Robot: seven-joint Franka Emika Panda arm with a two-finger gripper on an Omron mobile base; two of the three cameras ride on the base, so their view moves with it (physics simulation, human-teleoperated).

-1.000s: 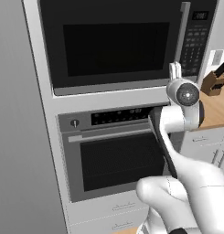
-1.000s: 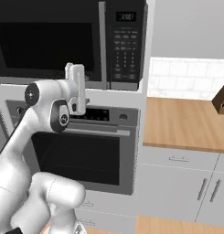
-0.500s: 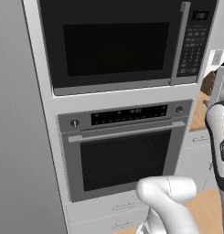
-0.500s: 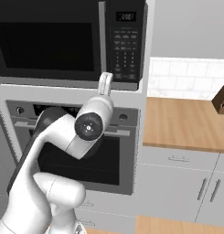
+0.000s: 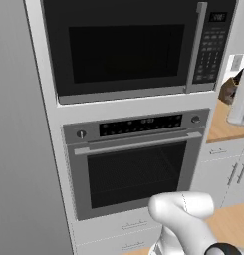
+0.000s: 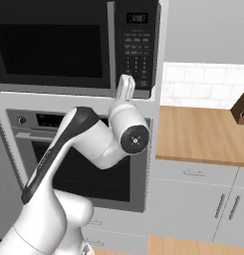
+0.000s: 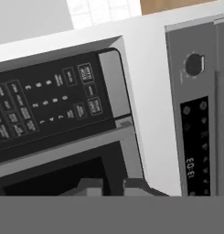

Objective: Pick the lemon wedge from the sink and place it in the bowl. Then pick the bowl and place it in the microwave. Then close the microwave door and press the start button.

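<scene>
The arm has swung rightward, the jaws (image 6: 125,83) now narrowed, nearly clenched, grasping nothing. The microwave (image 6: 63,45) keypad (image 7: 45,105) lies just ahead of them, its door (image 5: 121,47) closed

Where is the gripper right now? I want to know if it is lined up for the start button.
In the right base view the gripper points up just below the microwave keypad's lower edge, above the oven.

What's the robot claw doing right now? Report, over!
Claw nearly shut, holding nothing, pointing up at the keypad. Microwave door closed. Nothing blocking the buttons.
</scene>
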